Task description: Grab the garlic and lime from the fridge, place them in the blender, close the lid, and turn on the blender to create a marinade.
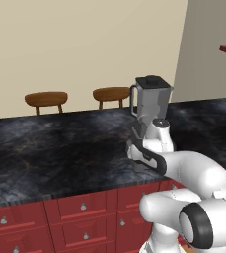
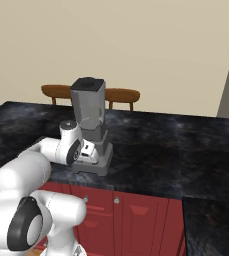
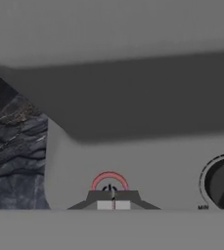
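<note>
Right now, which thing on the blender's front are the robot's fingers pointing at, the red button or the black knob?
The round red-ringed power button. The closed gripper sits right below it in the hand view, while the black round knob is off to the side.

Blender (image 2: 89, 130) on the counter (image 2: 176, 150), lid (image 2: 88, 83) on top, two chairs (image 1: 46, 99) behind.

Dark marble counter (image 1: 60, 148), red drawers (image 1: 80, 207), two wooden chairs (image 1: 46, 99).
</note>
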Controlling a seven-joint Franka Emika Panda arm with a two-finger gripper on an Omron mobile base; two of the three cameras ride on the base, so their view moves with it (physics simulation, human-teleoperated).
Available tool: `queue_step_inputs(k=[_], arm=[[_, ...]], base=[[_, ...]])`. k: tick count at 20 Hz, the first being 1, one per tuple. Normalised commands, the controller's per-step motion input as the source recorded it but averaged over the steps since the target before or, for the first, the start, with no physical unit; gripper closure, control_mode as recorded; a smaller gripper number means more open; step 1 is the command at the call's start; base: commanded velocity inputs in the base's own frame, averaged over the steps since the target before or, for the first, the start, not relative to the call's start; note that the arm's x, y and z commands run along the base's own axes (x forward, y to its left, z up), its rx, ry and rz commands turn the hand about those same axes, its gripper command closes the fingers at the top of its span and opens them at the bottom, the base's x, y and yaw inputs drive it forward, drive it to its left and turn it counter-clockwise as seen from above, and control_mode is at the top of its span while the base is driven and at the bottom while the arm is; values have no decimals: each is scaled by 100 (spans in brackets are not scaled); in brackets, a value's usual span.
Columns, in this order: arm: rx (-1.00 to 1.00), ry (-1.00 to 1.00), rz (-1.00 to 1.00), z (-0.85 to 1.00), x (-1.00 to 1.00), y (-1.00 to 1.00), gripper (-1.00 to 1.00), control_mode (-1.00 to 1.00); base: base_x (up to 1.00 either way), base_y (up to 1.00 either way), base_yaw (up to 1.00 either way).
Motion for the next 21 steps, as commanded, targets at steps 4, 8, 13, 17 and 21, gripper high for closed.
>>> queue_step_inputs(k=[4, 8, 13, 17, 21], arm=[[0, 0, 0, 1, 0, 0, 100, -100], [1, 0, 0, 12, 4, 0, 100, -100], [0, 0, 0, 3, 9, 0, 100, -100], [-3, 0, 0, -13, 8, 0, 100, -100], [-4, 0, 0, -27, 8, 0, 100, -100]], base=[[0, 0, 0], [0, 0, 0], [0, 0, 0], [0, 0, 0], [0, 0, 0]])
